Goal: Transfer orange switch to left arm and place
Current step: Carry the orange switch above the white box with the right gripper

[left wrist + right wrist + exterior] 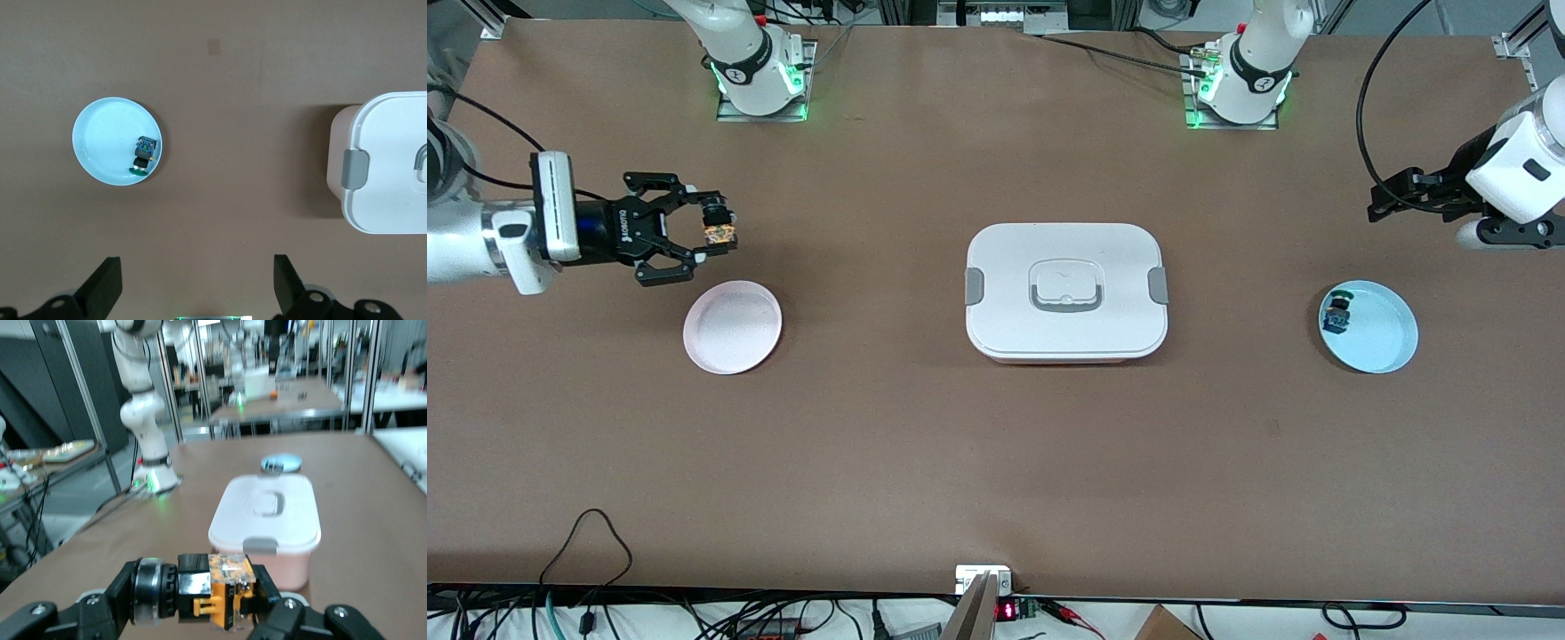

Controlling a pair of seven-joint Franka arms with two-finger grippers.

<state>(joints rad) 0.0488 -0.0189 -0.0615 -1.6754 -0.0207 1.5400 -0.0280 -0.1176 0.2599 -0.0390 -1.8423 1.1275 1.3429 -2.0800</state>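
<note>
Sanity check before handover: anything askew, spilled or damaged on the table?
Nothing stands out. The box sits closed mid-table, the pink plate is bare, and the other switch lies in the blue plate. The right claw holds the orange switch.

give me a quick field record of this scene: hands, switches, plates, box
right hand: shut on orange switch, in the air near the pink plate
left hand: open, empty, in the air near the blue plate
other switch: in blue plate
pink plate: empty
box: mid-table, between the plates, lid on
</note>
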